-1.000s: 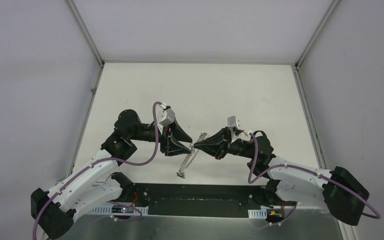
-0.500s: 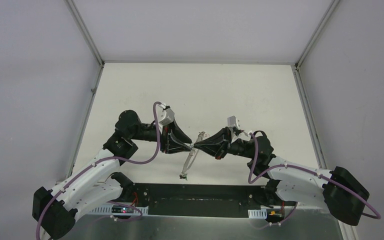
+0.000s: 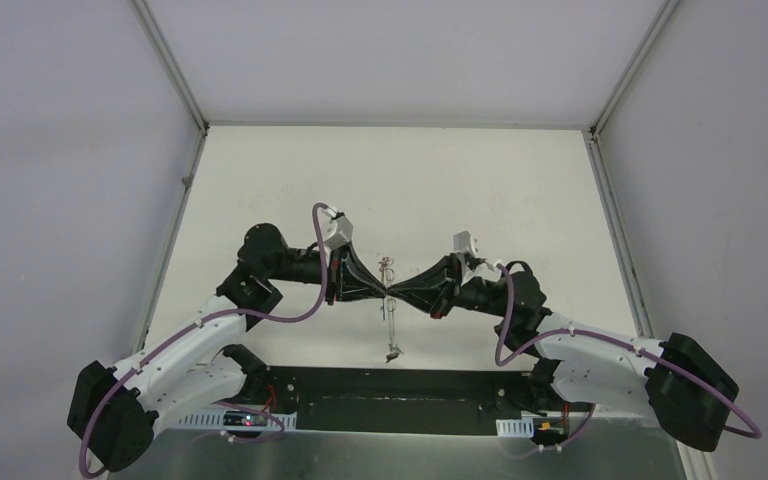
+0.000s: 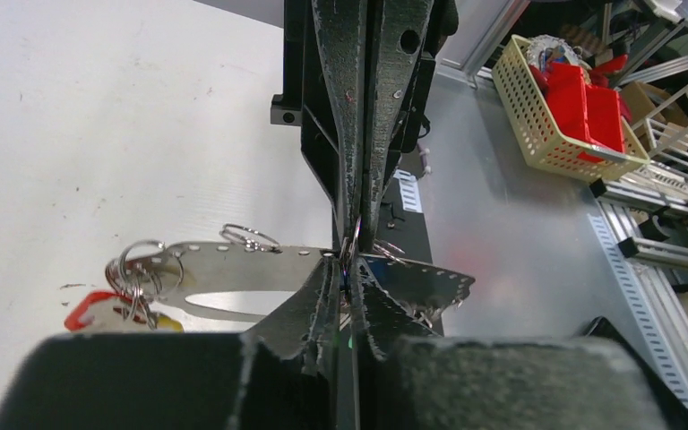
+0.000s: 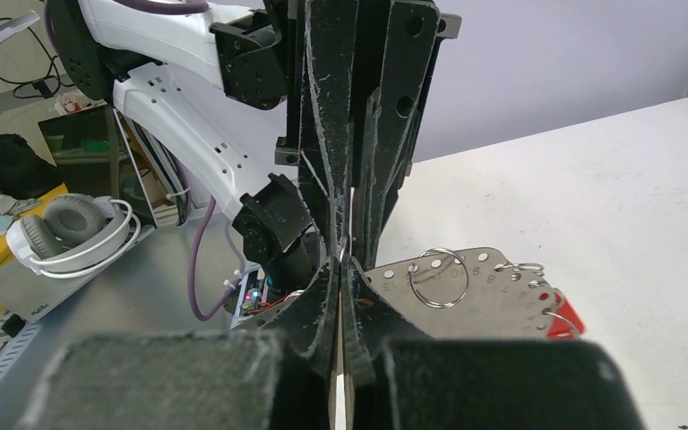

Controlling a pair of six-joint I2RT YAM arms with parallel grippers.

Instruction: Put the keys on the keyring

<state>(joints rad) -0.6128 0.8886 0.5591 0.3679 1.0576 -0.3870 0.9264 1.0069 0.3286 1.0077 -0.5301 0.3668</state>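
Presently: keyring (image 3: pixel 389 320) held edge-on above table (image 3: pixel 480 180) middle, keys (image 3: pixel 393 352) bunched toward table's near edge; left gripper (image 3: pixel 383 292) jaws nearly closed, pinching keyring rim; right gripper (image 3: pixel 394 293) jaws fully closed on same rim.

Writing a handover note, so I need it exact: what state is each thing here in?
keyring: held on edge, pinched by both pincers.
left pincer: closed on the keyring's rim.
right pincer: shut on the same rim, tip to tip with the left.
split rings: threaded through the keyring's holes.
red key tag: hanging from a split ring on the keyring.
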